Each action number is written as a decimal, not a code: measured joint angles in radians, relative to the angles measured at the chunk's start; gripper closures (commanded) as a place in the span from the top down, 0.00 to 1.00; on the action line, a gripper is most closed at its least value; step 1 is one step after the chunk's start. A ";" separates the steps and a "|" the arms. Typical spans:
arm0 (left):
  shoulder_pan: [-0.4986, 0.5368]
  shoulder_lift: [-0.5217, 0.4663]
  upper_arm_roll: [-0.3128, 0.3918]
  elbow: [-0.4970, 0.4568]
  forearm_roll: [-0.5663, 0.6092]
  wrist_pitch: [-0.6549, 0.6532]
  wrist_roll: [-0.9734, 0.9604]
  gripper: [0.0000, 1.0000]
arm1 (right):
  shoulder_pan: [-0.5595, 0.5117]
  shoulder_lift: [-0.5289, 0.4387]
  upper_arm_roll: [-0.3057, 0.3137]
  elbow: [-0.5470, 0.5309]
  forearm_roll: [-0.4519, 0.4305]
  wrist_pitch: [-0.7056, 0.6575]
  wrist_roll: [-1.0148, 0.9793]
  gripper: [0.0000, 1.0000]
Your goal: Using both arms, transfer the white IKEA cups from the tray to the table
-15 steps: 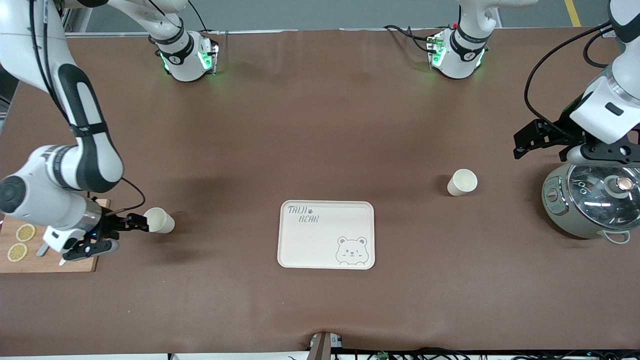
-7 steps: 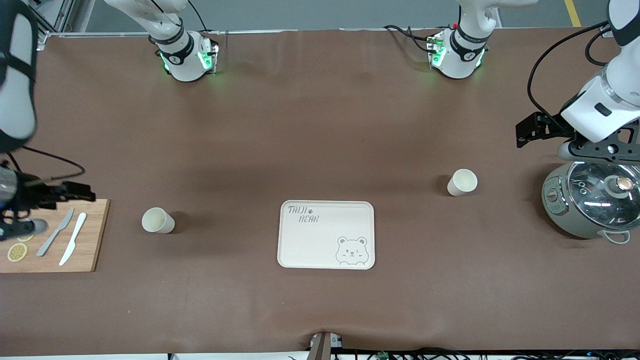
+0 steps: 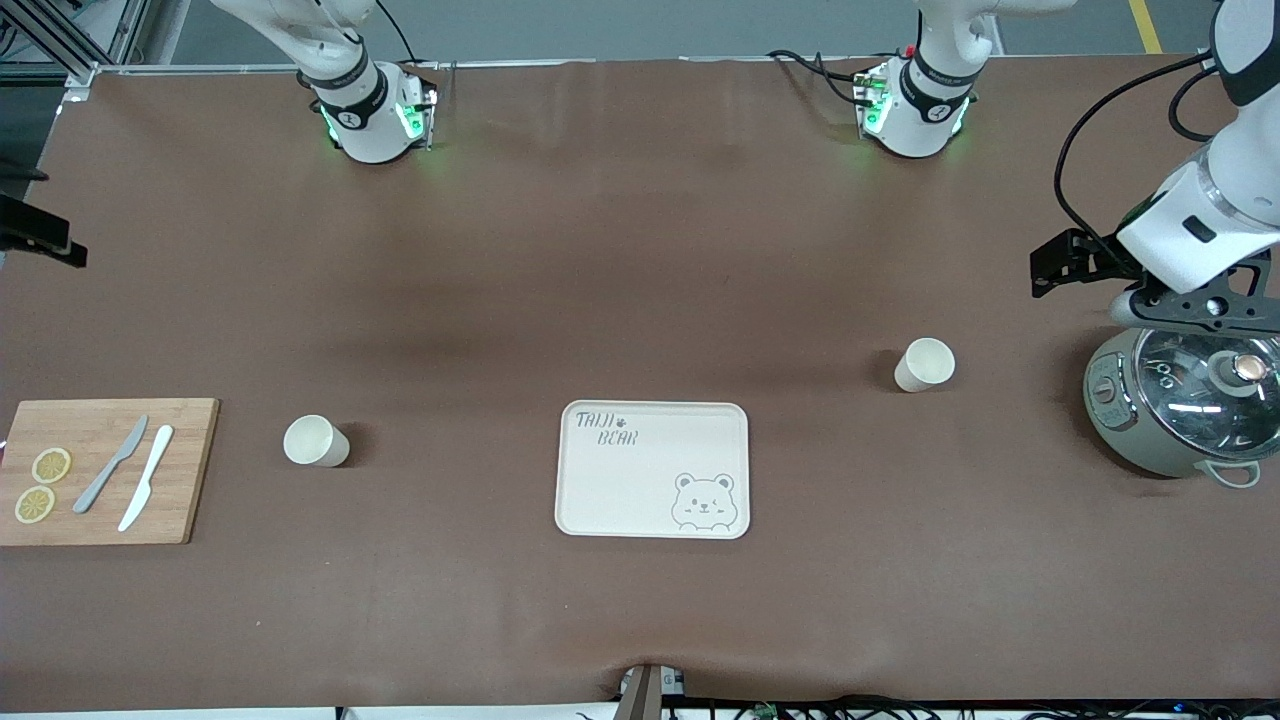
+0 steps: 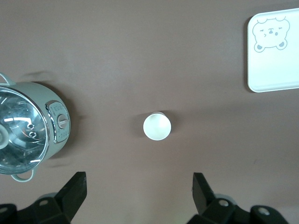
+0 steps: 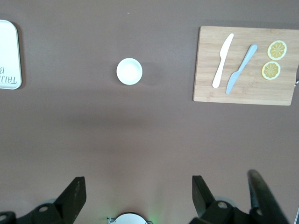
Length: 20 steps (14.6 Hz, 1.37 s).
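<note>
Two white cups stand upright on the brown table. One cup (image 3: pixel 316 441) is toward the right arm's end, beside the cutting board, and shows in the right wrist view (image 5: pixel 129 71). The other cup (image 3: pixel 924 364) is toward the left arm's end, beside the pot, and shows in the left wrist view (image 4: pixel 157 126). My left gripper (image 3: pixel 1048 272) (image 4: pixel 138 189) is open and empty, high over the table by the pot. My right gripper (image 3: pixel 45 242) (image 5: pixel 138 191) is open and empty, high over the table's end, mostly out of the front view.
A cream tray (image 3: pixel 652 470) with a bear drawing lies between the cups, nearer the front camera. A grey-green pot with glass lid (image 3: pixel 1185 400) stands at the left arm's end. A wooden cutting board (image 3: pixel 105 470) holds two knives and lemon slices.
My right arm has drawn back from the cup at its end and risen toward the view's edge, leaving the cup standing. My left gripper has stayed in place by the pot.
</note>
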<state>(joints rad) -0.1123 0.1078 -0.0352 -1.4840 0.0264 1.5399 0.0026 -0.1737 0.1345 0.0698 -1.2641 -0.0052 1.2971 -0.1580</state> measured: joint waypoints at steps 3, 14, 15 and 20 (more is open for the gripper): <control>0.000 0.001 0.000 0.000 0.000 0.000 0.000 1.00 | 0.008 -0.099 0.014 -0.099 0.001 0.033 0.066 1.00; -0.014 0.005 -0.002 0.005 0.000 0.000 0.000 1.00 | 0.014 -0.184 0.014 -0.318 0.001 0.136 0.093 1.00; -0.014 0.005 -0.003 0.005 0.000 0.001 0.000 1.00 | 0.015 -0.188 0.015 -0.327 0.001 0.138 0.093 1.00; -0.018 0.005 -0.017 0.007 0.000 0.001 0.000 1.00 | 0.025 -0.197 0.022 -0.333 0.002 0.136 0.093 1.00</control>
<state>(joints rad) -0.1301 0.1128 -0.0522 -1.4768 0.0264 1.5404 0.0023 -0.1488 -0.0621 0.0917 -1.5976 -0.0035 1.4330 -0.0652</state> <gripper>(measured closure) 0.000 0.000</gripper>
